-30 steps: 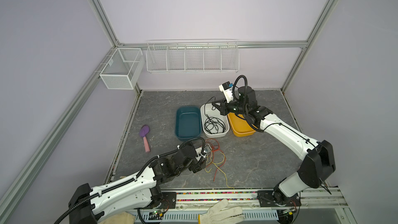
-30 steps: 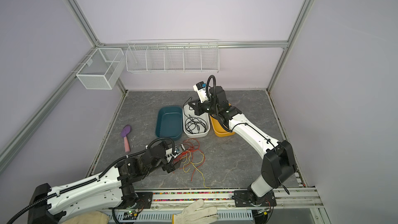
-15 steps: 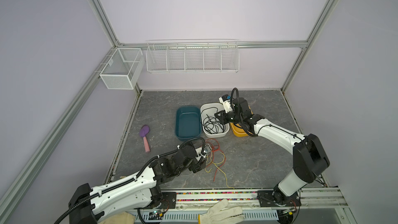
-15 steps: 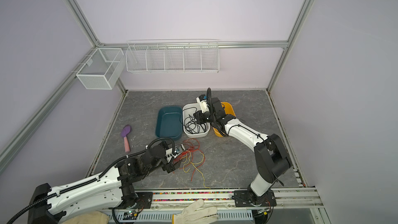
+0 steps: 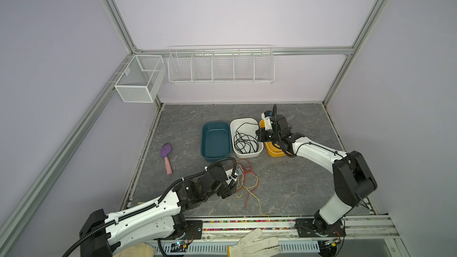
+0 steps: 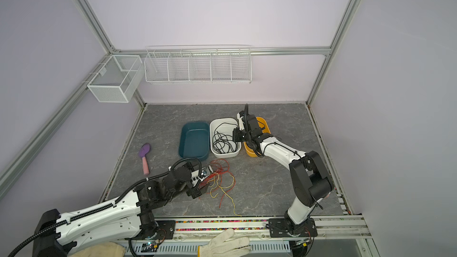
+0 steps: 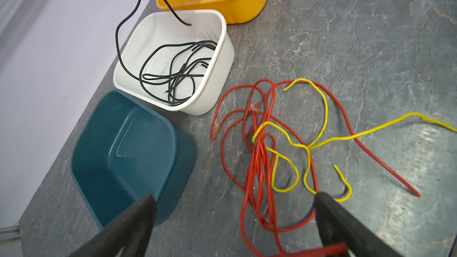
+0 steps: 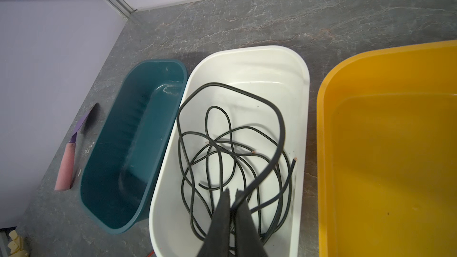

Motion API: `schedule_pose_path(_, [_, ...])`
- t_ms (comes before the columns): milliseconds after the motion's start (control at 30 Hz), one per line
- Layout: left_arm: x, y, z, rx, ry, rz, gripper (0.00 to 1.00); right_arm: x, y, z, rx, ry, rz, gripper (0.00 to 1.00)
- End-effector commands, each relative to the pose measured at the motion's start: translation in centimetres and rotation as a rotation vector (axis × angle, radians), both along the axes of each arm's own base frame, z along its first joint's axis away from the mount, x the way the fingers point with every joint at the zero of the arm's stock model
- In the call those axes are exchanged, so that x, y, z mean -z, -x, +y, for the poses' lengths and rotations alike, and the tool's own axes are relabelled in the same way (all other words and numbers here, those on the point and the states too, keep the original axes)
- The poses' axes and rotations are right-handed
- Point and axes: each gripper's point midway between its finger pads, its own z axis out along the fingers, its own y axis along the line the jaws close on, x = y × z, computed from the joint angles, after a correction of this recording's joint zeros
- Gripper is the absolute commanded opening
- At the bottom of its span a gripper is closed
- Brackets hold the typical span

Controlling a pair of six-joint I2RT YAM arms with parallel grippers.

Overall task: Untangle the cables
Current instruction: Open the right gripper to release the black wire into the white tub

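Worktop [image 5: 296,189]: grey marbled slab enclosed by pale lilac walls.
Wire shelf [image 5: 220,65]: white, hung on the far wall above the worktop.
Mesh basket [image 5: 138,80]: white, on the left wall rail, just left of the wire shelf.
Teal bin [image 5: 215,142]: left end of a row of three bins at mid-worktop.
White bin [image 5: 243,120]: middle of the row, just beside both neighbours.
Yellow bin [image 5: 274,154]: right end of the row, partly under the right arm.
Right pincer [image 8: 232,191]: above the right side of the white bin. Its jaws are closed and pinch one black cable [image 8: 277,117], which loops down into that bin.
Left pincer [image 7: 235,197]: low over the near-left edge of the loose tangle. Its jaws are spread wide and grip nothing, and red strands lie between its fingers [image 7: 331,208].
Glove [image 5: 252,243]: white, on the rail at the near edge, off the worktop.
Red cables [image 7: 259,169]: bunched on the worktop near the white bin, with one end trailing to the near right.
Yellow cables [image 7: 366,132]: woven through the red cables, one strand running towards the near edge.
Black cables [image 5: 244,142]: coiled inside the white bin.
Brush [image 5: 166,155]: purple head, pink handle, lying left of the teal bin and well apart from it.
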Motion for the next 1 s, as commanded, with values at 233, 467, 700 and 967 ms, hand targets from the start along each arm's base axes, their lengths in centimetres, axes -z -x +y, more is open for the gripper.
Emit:
schedule_pose_path(233, [-0.1,0.3,-0.3,0.018,0.006,0.006,0.99,3.6,1.2,2.9,-0.015,0.043,0.110,0.07])
schedule_pose_path(467, [0.0,0.4,-0.4,0.023,0.003,0.012,0.99,5.9,1.7,3.1,-0.007,0.082,0.179,0.07])
schedule_pose_path(700, [0.3,0.5,-0.4,0.027,-0.002,0.024,0.99,7.3,2.3,3.4,-0.045,0.163,0.254,0.07])
schedule_pose_path(967, [0.4,0.5,-0.4,0.029,-0.006,0.028,0.99,5.7,2.5,3.0,-0.056,0.196,0.266,0.15])
